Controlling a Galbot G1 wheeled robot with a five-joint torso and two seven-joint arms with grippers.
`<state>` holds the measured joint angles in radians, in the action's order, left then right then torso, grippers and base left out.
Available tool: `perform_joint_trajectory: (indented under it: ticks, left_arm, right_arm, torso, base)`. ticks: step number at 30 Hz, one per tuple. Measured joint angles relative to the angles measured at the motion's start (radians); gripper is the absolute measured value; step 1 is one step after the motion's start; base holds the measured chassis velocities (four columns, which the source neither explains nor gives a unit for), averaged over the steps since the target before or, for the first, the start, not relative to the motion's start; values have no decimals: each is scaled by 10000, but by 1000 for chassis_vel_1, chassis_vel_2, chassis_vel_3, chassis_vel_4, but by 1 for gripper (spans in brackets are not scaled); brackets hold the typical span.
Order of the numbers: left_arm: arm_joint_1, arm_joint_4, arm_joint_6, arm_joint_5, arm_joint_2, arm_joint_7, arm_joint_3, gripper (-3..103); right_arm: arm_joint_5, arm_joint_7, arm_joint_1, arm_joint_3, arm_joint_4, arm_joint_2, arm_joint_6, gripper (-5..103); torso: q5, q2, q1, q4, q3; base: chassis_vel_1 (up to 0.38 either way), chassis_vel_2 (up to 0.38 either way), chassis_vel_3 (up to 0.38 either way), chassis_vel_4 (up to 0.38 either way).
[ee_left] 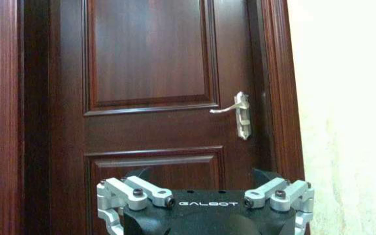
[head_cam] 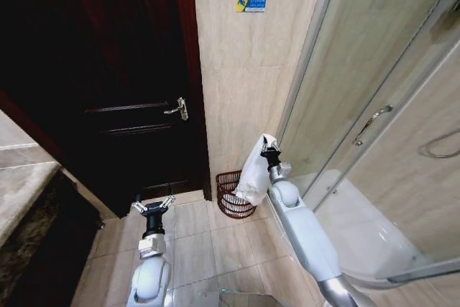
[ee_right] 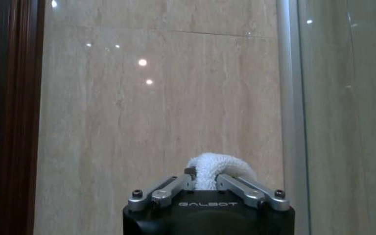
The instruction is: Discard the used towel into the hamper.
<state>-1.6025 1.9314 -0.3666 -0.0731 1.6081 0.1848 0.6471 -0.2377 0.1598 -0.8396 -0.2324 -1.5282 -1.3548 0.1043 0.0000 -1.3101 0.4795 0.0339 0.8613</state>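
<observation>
Towel (head_cam: 254, 172), white terry, hangs pinched in the right pincer (head_cam: 270, 151), just above the ribbed reddish-brown wire hamper (head_cam: 231, 197); left pincer (head_cam: 153, 207) idles spread.

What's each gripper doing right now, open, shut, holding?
Left gripper: open, empty, low in front of the door.
Right gripper: shut on the white towel, raised above the hamper.

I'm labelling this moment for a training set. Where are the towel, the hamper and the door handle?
towel (head_cam: 254, 170): head view, middle of the white cloth hanging from the right pincer.
hamper (head_cam: 228, 205): head view, left side of its ribbed wall.
door handle (ee_left: 240, 111): left wrist view, silver plate behind the lever.
</observation>
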Motion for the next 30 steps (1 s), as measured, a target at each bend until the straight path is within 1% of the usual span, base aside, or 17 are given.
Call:
perform_joint_trajectory:
  ticks: [2, 7, 8, 10, 11, 13, 15, 19, 24, 27, 30]
  left_arm:
    - [-4, -19, -11, 1, 0, 0, 0, 100]
    - [22, -93, -20, 6, 0, 1, 15, 100]
    - [22, -93, -20, 6, 0, 1, 15, 100]
    - [24, -89, 9, 16, 0, 5, 21, 100]
    - [24, -89, 9, 16, 0, 5, 21, 100]
    - [16, -60, 15, 74, 0, 14, 36, 100]
    - [10, -52, 14, 105, 0, 16, 39, 100]
    - [-61, -18, -23, 220, 0, 24, 82, 100]
    - [-92, -16, -81, 249, 0, 25, 115, 100]
    - [-99, -42, -110, 283, 0, 25, 133, 100]
    - [-110, -45, -115, 314, 0, 25, 136, 100]
  right_arm:
    - [0, -1, 0, -4, -24, 1, 0, 3]
    - [-46, -10, -128, -93, -188, 159, 0, 3]
    - [-46, -10, -128, -93, -188, 159, 0, 3]
    - [-80, -62, -204, -158, -207, 219, 21, 3]
    - [-80, -62, -204, -158, -207, 219, 21, 3]
    - [-90, -84, -272, -214, -210, 208, 82, 3]
    - [-87, -84, -302, -219, -215, 197, 93, 3]
    - [-19, -66, -429, -183, -269, 146, 97, 3]
    - [31, -53, -462, -175, -351, 143, 91, 3]
    - [56, -38, -524, -185, -471, 119, 71, 3]
    - [95, -33, -578, -185, -522, 98, 69, 3]
  torso:
    - [1, 73, -35, 1, -40]
    - [0, 438, -200, 0, -243]
    - [0, 438, -200, 0, -243]
    - [1, 590, -271, -2, -324]
    - [1, 590, -271, -2, -324]
    - [0, 773, -350, -1, -429]
    - [1, 827, -374, -1, -458]
    - [1, 1109, -503, 0, -609]
    - [0, 1307, -597, 0, -714]
    - [0, 1531, -695, 0, -840]
    - [0, 1668, -755, 0, -916]
  base:
    - [0, 0, 0, 0]
    - [0, 0, 0, 0]
    - [0, 0, 0, 0]
    - [0, 0, 0, 0]
    - [0, 0, 0, 0]
    - [0, 0, 0, 0]
    - [0, 0, 0, 0]
    - [0, 0, 0, 0]
    - [0, 0, 0, 0]
    - [0, 0, 0, 0]
    - [0, 0, 0, 0]
